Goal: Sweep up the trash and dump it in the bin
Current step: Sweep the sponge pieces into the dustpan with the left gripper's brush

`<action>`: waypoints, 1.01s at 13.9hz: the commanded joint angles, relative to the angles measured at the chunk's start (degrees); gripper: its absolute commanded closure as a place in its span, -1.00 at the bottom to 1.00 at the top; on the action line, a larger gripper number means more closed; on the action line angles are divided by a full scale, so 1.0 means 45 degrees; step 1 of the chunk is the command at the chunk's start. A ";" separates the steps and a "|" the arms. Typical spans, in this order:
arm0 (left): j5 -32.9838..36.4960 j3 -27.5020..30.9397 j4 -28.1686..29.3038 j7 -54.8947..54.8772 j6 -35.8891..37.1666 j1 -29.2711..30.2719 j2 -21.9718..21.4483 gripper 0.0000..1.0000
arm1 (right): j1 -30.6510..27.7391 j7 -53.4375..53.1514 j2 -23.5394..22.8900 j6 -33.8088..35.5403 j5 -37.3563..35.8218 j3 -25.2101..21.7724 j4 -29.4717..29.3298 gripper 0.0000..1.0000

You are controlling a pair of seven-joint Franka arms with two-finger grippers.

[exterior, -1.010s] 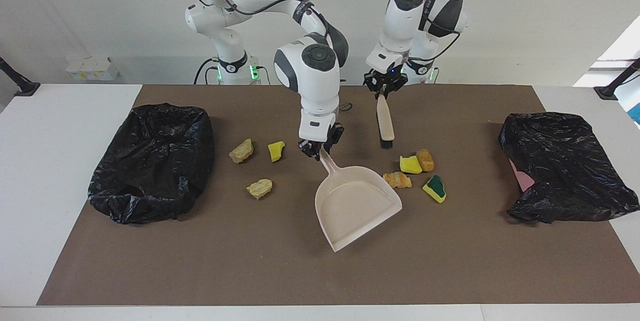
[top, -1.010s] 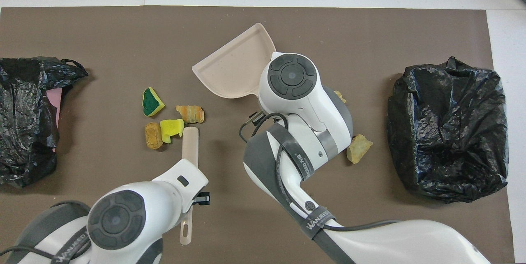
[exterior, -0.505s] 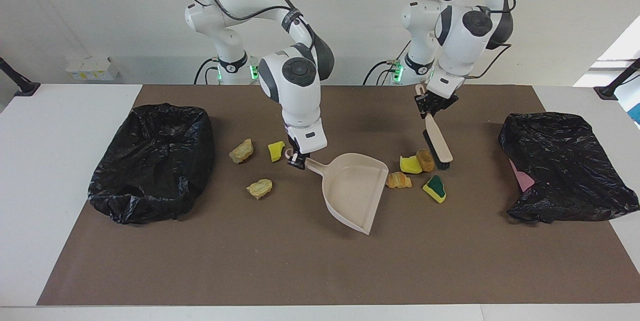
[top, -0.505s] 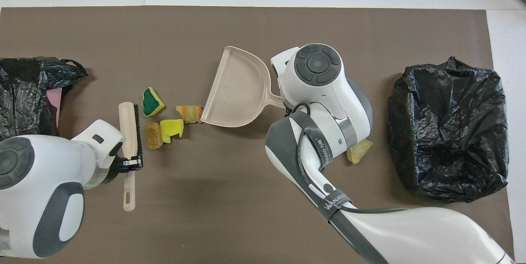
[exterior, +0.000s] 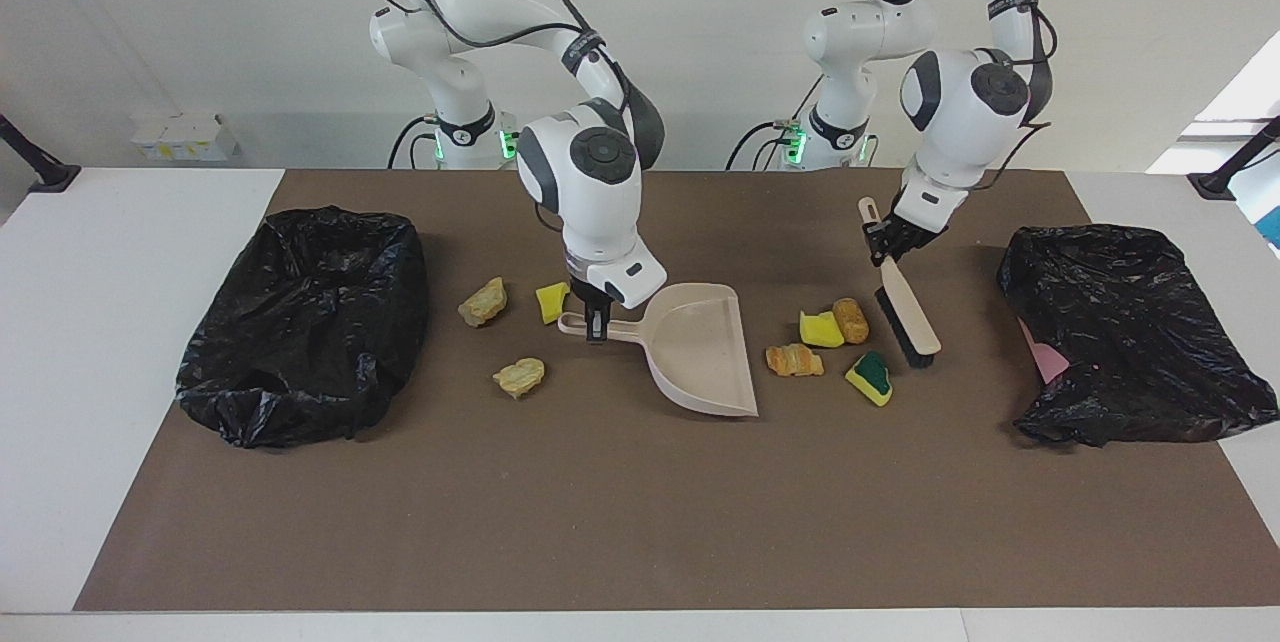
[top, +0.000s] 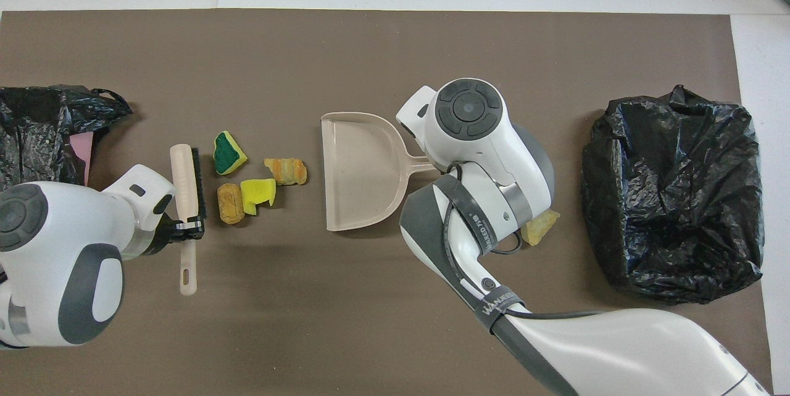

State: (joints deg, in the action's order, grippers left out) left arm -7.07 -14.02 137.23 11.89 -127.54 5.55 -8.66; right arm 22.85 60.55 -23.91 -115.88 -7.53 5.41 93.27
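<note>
Right gripper (exterior: 597,326) clamped on the handle of the beige plastic dustpan (exterior: 700,352), mouth turned toward four chunks of trash (exterior: 828,345) lying between pan and brush; three more chunks (exterior: 518,337) on the handle's side, toward the right arm's end. Left gripper (exterior: 893,244) clenched on the cream-handled, black-bristled brush (exterior: 907,318), bristles just beside the chunks. Best done by pressing the pan's lip flat to the brown mat (exterior: 640,522), then drawing bristles low and slow toward it, gathering all four together.
</note>
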 commanded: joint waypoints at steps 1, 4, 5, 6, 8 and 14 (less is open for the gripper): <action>0.0009 -0.0069 -0.0243 0.0482 -0.0640 -0.0179 0.0673 1.00 | -0.0001 0.0431 -0.0134 -0.0497 -0.0455 0.0126 0.0308 1.00; -0.0089 -0.0127 -0.0592 0.0406 -0.0935 -0.0433 0.1220 1.00 | -0.0156 0.0840 -0.0058 -0.0558 -0.0397 0.0126 0.0659 1.00; -0.0186 -0.0147 -0.0826 0.0425 -0.0896 -0.0743 0.1395 1.00 | -0.0253 0.0841 -0.0038 -0.0577 -0.0358 0.0126 0.0776 1.00; -0.0671 -0.0147 -0.0867 0.0425 -0.0895 -0.1132 0.1416 1.00 | -0.0293 0.0802 0.0020 -0.0577 -0.0300 0.0146 0.0874 1.00; -0.1065 -0.0127 -0.0887 0.0619 -0.1011 -0.2147 0.1590 1.00 | -0.0312 0.0763 0.0060 -0.0655 -0.0241 0.0146 0.0992 1.00; -0.2646 -0.0166 -0.1998 0.2163 -0.2107 -0.4922 0.2606 1.00 | -0.0215 0.0724 0.0079 -0.0635 -0.0241 0.0146 0.0992 1.00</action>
State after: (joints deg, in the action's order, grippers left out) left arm -16.97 -15.55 131.00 20.52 -136.52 -13.22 1.49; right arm 22.39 62.18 -24.74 -117.61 -8.42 5.58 95.68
